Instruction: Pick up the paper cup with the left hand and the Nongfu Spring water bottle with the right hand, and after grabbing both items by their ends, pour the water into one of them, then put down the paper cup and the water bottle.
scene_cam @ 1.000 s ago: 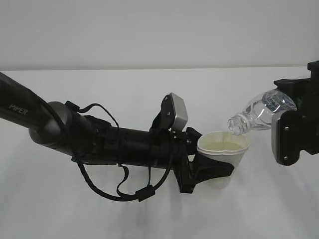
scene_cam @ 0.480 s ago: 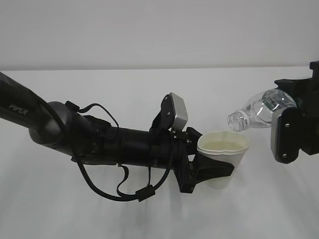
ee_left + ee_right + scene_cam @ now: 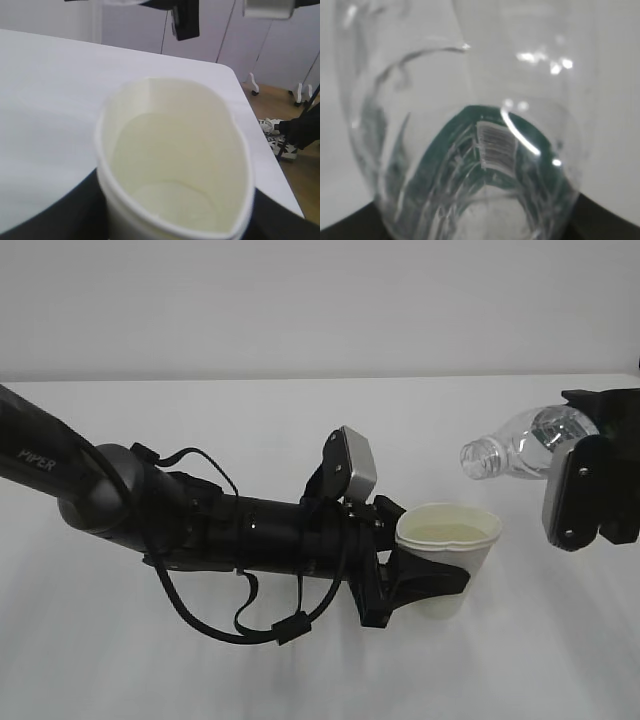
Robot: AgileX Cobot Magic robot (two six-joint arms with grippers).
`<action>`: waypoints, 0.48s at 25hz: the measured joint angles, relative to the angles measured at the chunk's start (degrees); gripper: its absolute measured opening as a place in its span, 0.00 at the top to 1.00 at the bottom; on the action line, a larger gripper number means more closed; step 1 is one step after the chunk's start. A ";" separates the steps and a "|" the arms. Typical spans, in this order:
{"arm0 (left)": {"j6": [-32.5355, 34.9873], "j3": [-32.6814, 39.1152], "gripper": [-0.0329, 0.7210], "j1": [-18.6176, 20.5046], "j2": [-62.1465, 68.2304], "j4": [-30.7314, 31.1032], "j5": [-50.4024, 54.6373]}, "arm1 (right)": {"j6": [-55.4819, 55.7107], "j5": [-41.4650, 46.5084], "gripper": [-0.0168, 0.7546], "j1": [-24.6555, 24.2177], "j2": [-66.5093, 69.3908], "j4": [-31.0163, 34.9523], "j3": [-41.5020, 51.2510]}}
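Note:
The white paper cup [image 3: 450, 555] is held upright just above the white table, with my left gripper [image 3: 432, 582] shut around its lower wall. Its rim is squeezed to an oval, and the left wrist view shows water [image 3: 175, 205] high inside the paper cup [image 3: 170, 165]. Up and to the right of the cup, my right gripper [image 3: 590, 485] is shut on the clear Nongfu Spring water bottle [image 3: 515, 452], which lies tilted with its open neck pointing left, clear of the cup's rim. The right wrist view is filled by the bottle [image 3: 470, 150] and its green label.
The white table [image 3: 250, 660] spreads all round under both arms. A plain pale wall [image 3: 300, 300] stands behind it. In the left wrist view the table's far edge [image 3: 235, 70] gives way to a wooden floor [image 3: 295, 165] with stand feet and shoes.
The right gripper has lifted the bottle up and to the right, so its neck has come away from the cup's rim. The left arm and the cup have stayed put.

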 joint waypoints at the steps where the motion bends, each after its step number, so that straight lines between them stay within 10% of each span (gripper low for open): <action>1: 0.00 0.00 0.41 0.00 0.00 0.00 0.00 | 0.74 -0.23 0.46 0.00 0.00 0.13 0.00; 12: 0.00 0.00 0.41 0.00 0.00 -2.77 0.00 | 9.04 -1.44 0.46 0.00 0.00 0.47 0.00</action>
